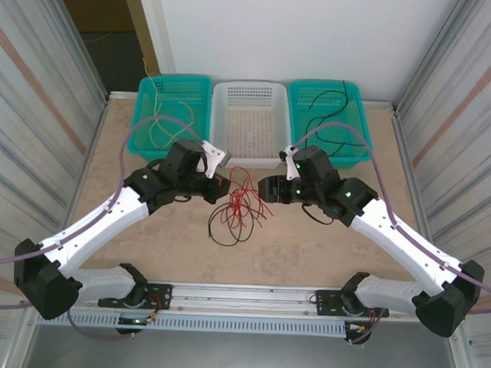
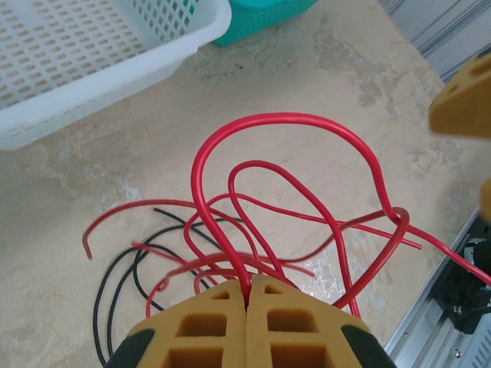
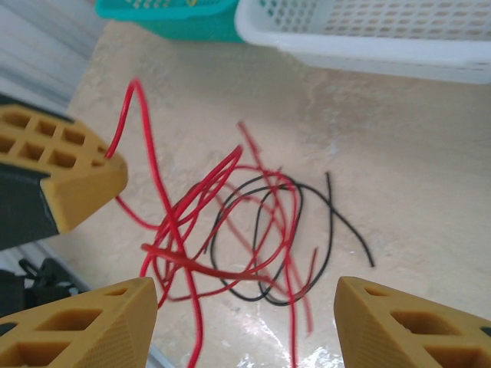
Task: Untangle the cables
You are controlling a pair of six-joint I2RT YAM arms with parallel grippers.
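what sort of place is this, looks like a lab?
Probably a robot test cell: left arm and right arm bolted at a table edge, corrugated metal walls, sorting baskets behind tangled cables.

I see red cables (image 2: 291, 117) and black cables (image 3: 349, 226) on my mottled beige table (image 2: 322, 69); the fingers (image 2: 207, 326) are mustard yellow (gridded with square holes), the lattice-walled middle basket (image 2: 92, 96) white, the side baskets (image 2: 261, 15) teal.

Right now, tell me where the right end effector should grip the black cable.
Grip the black cable by its free tail: it lies flat and alone, right of the red cables in the right wrist view. Bring the open right end effector down from above, jaws across it; its loops are crossed by red.
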